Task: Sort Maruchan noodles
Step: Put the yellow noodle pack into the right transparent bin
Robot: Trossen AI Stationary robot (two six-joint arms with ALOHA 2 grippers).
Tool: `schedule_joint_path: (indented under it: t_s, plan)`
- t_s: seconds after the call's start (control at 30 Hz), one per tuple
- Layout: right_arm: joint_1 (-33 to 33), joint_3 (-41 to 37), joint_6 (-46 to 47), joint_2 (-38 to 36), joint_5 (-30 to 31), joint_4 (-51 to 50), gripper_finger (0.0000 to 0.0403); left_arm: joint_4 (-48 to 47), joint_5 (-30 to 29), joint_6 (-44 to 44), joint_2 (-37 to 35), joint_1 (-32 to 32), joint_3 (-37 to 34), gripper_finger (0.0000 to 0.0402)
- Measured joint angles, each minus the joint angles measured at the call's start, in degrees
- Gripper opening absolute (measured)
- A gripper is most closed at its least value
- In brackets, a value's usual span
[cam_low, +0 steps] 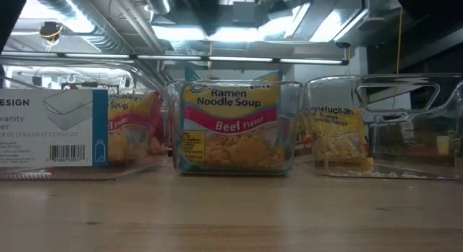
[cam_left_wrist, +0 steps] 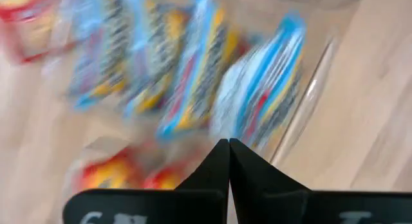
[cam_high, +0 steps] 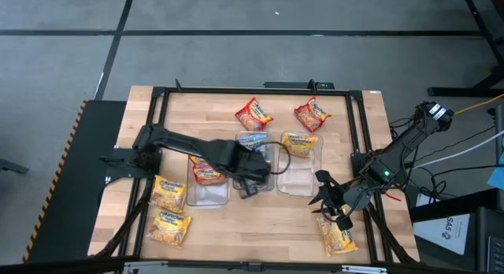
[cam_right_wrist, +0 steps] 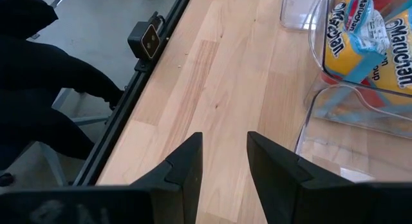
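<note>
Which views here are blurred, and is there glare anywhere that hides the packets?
Left wrist view: heavily smeared, the blue packets under the shut left gripper show only as streaks. Low view: bright ceiling lights above, but the Beef Flavor packet in the middle bin reads clearly. Right wrist view: sharp, reflections on the clear bin wall. High view: evenly lit.

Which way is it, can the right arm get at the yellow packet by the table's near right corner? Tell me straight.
Probably yes. The right gripper hangs part open well above the yellow packet, which lies flat on bare wood, with no bin or other packet between them. The left gripper is shut over by the middle bin.
</note>
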Motion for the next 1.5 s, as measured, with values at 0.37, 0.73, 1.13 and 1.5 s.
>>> schedule_joint_path:
  t_s: [0.37,0.73,1.13,1.5]
  plan:
    - [0.0,0.0,0.0,0.0,4.8,0.5,0.0127,-7.3,-4.3,18.6,-12.6,-3.9,0.0,0.0]
    - [0.0,0.0,0.0,0.2,16.4,1.0,0.0127,-7.3,-23.3,14.2,-28.2,-2.6,-8.7,0.0]
    - [0.0,0.0,0.0,0.2,11.9,2.2,0.0127,-7.4,9.3,-16.5,-37.5,-6.5,-38.2,0.003]
    - [0.0,0.0,0.0,0.2,13.1,2.3,0.0127,-6.0,26.9,-35.3,-37.7,-16.2,-57.2,0.0119]
